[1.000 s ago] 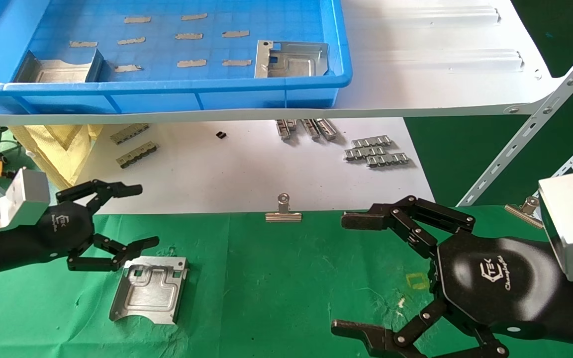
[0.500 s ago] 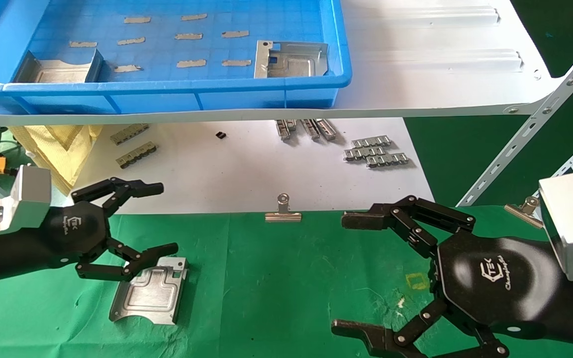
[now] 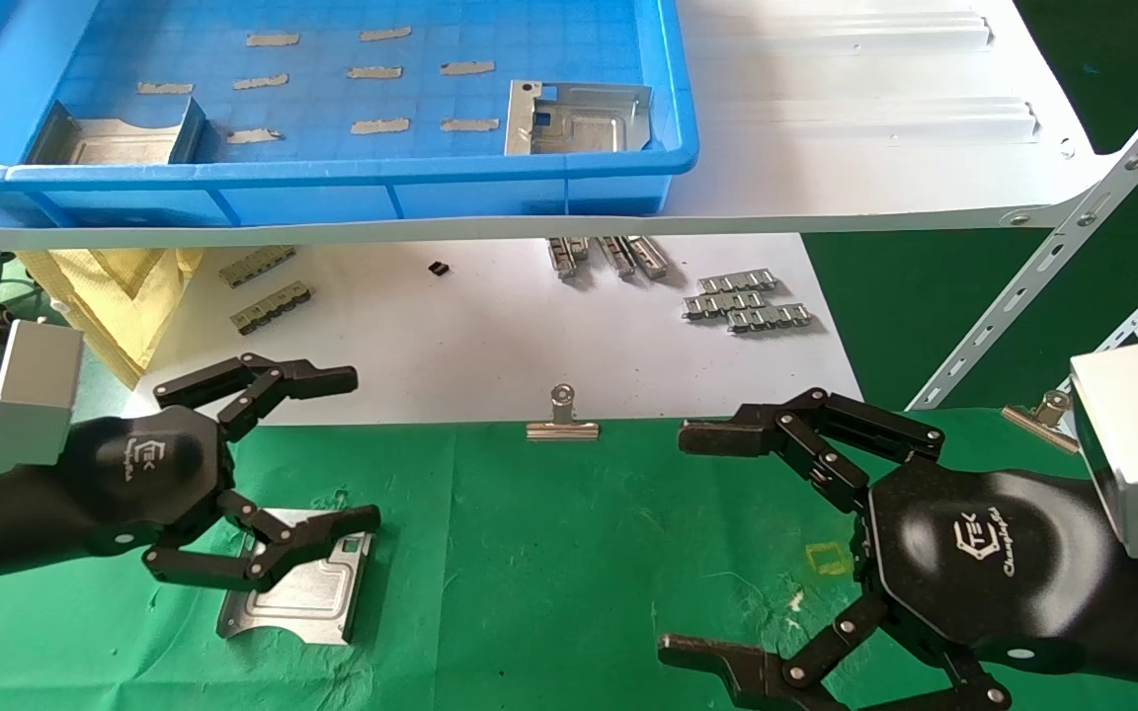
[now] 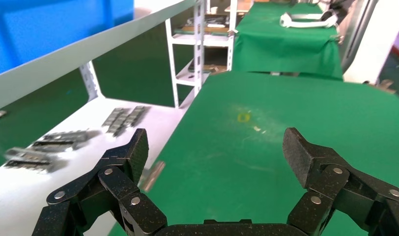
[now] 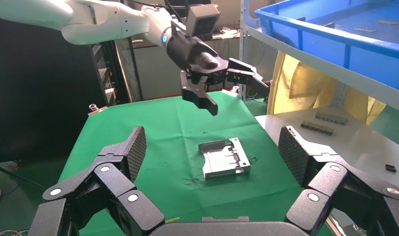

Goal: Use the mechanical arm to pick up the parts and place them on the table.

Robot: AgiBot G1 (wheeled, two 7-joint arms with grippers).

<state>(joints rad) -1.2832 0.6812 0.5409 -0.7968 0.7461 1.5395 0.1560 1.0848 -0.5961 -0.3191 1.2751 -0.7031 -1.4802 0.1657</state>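
One silver part [image 3: 297, 592] lies flat on the green-clothed table [image 3: 569, 553] at the left; it also shows in the right wrist view [image 5: 224, 158]. Two more parts lie in the blue bin, one at its right [image 3: 577, 117] and one at its left [image 3: 120, 138]. My left gripper [image 3: 352, 444] is open and empty, and its lower finger overlaps the part's far edge. The right wrist view shows this gripper [image 5: 234, 93] raised above the cloth beyond the part. In its own wrist view the left gripper [image 4: 217, 147] frames bare green cloth. My right gripper [image 3: 683, 541] is open and empty over the table's right side, as its wrist view [image 5: 213, 147] also shows.
The blue bin [image 3: 352, 188] with tan tape strips stands on the white shelf board [image 3: 826, 188] above the work. Grey connector strips [image 3: 747, 301] lie on the white sheet behind the table. A binder clip [image 3: 562, 420] holds the cloth's back edge. A slanted shelf brace [image 3: 1053, 267] stands at the right.
My left gripper has moved to the right, staying open, so its lower finger now overlaps the part on the cloth. The part and the right arm have not moved.
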